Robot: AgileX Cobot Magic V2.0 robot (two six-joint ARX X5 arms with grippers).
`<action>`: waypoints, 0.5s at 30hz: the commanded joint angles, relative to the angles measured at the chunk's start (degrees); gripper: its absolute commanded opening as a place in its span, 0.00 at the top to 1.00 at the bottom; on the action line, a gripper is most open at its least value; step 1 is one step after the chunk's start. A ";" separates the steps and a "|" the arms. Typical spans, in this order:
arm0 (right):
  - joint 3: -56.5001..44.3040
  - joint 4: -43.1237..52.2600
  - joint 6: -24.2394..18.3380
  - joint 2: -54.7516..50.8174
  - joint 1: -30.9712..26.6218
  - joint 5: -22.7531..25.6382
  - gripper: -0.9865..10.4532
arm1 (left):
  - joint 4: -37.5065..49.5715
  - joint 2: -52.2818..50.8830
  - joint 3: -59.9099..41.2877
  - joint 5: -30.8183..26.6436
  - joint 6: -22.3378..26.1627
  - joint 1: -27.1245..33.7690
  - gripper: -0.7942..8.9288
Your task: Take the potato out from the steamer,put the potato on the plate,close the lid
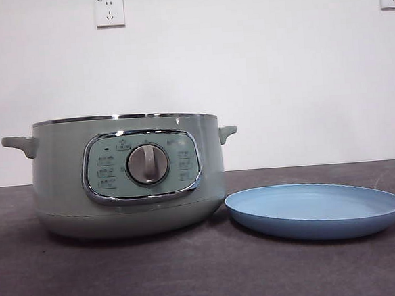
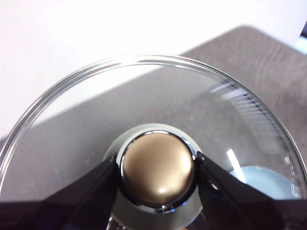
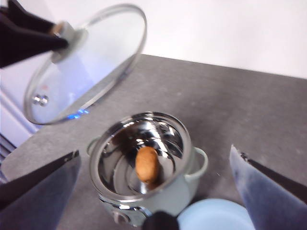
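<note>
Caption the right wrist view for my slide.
Open right gripper above the potato in the steamer; left gripper holds lid aloft.

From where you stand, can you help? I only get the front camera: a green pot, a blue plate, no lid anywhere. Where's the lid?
Observer: The left gripper holds the lid by its knob, lifted in the air off to the side of the steamer.
Operator: Is anything inside the pot?
Observer: Yes, the potato lies at the bottom.
Operator: And the other arm?
Observer: The right gripper hangs above the steamer, jaws wide open, holding nothing.
</note>
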 commanded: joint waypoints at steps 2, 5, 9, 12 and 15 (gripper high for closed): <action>1.36 1.70 0.79 2.40 2.95 -0.02 0.42 | 0.35 -4.96 3.30 0.26 1.57 0.11 0.93; 2.99 1.68 0.74 5.25 5.51 0.04 0.42 | -0.09 -8.52 3.87 -1.01 2.54 0.13 0.93; 6.75 1.68 0.28 10.69 10.10 0.20 0.42 | -0.66 -13.77 3.87 -5.99 3.19 0.13 0.93; 10.69 1.79 0.02 15.43 13.46 0.37 0.41 | -1.36 -17.53 3.87 -8.94 4.04 0.15 0.93; 15.30 1.88 -1.18 20.68 17.16 1.62 0.41 | -1.92 -20.63 3.87 -12.04 4.09 0.15 0.93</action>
